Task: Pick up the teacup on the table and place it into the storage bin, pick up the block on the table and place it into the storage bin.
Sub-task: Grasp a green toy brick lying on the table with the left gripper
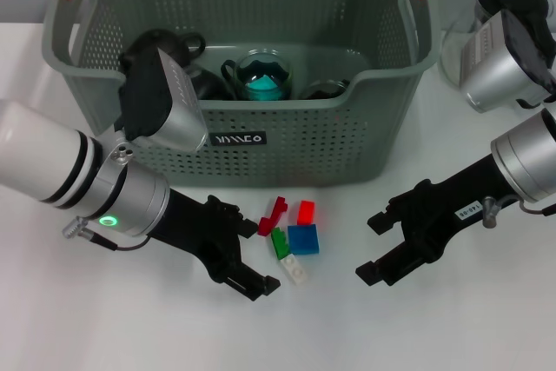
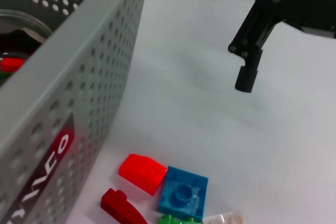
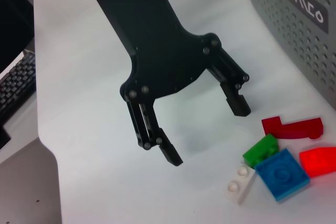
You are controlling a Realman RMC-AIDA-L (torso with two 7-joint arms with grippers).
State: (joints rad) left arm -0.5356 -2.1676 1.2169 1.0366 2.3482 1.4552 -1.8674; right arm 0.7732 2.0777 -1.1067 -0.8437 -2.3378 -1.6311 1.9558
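Note:
The grey-green perforated storage bin (image 1: 261,141) with orange handle ends stands at the back centre. A glass teacup (image 1: 261,76) with something teal in it sits inside the bin. Several small blocks lie on the table in front of the bin: dark red (image 1: 272,215), red (image 1: 306,211), green (image 1: 279,241), blue (image 1: 303,239) and white (image 1: 294,269). My left gripper (image 1: 250,249) is open and empty just left of the blocks; it also shows in the right wrist view (image 3: 206,129). My right gripper (image 1: 372,247) is open and empty to the right of them.
More dark glassware (image 1: 323,89) sits in the bin beside the teacup. My right wrist's silver camera housing (image 1: 499,54) hangs at the far right. A keyboard (image 3: 16,90) lies beyond the table's rounded edge (image 3: 50,145). One fingertip (image 2: 245,82) of the right gripper shows in the left wrist view.

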